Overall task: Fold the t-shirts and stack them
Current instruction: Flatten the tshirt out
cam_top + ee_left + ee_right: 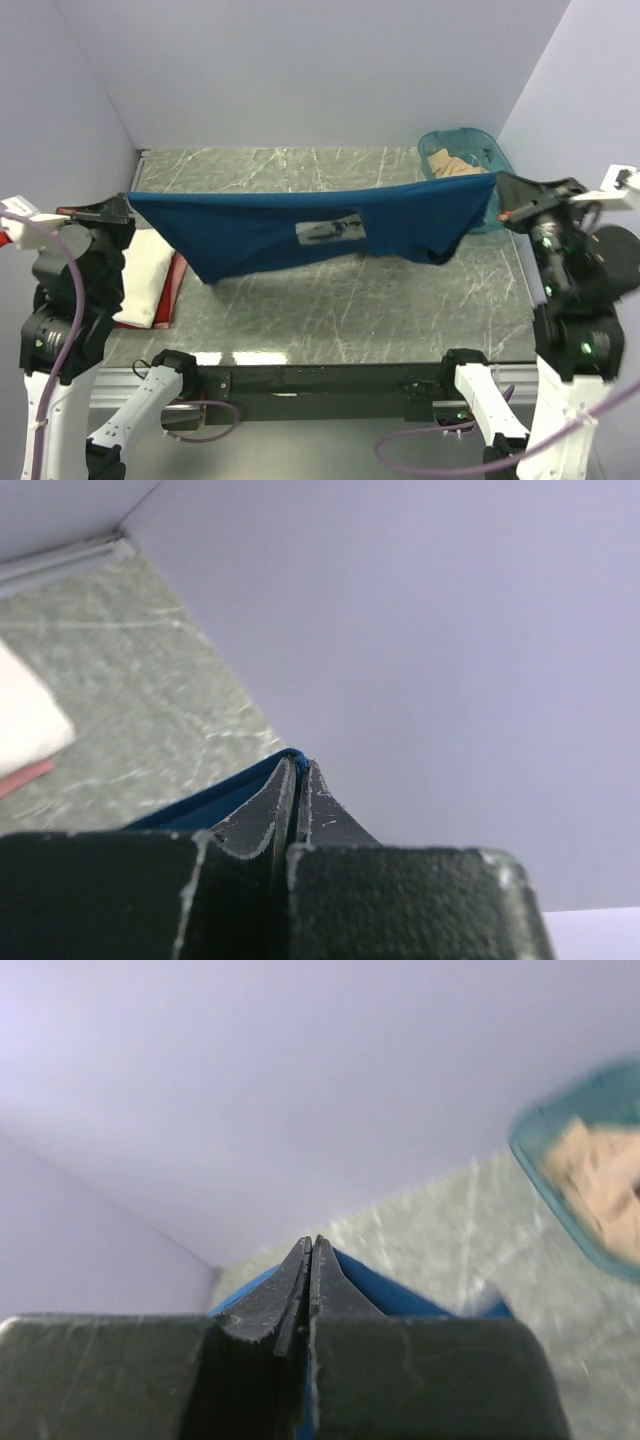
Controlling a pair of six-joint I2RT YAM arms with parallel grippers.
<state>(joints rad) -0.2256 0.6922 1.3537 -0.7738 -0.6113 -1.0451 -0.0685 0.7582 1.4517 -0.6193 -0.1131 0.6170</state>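
Note:
A navy blue t-shirt [300, 235] with a pale print hangs stretched in the air across the table, sagging in the middle. My left gripper [128, 203] is shut on its left end, and blue cloth [215, 802] shows beside the closed fingers [270, 810]. My right gripper [497, 200] is shut on the right end, with blue cloth [385, 1285] at its tips. A folded cream-white t-shirt [145, 278] lies at the left on a folded red t-shirt. A tan-beige t-shirt [455, 165] sits bunched in the teal tub [485, 145] at the back right.
The marble tabletop [330, 310] lies under the hanging shirt. Pale walls close in the back and both sides. The red t-shirt edges the white shirt. The arm bases and a black rail run along the near edge.

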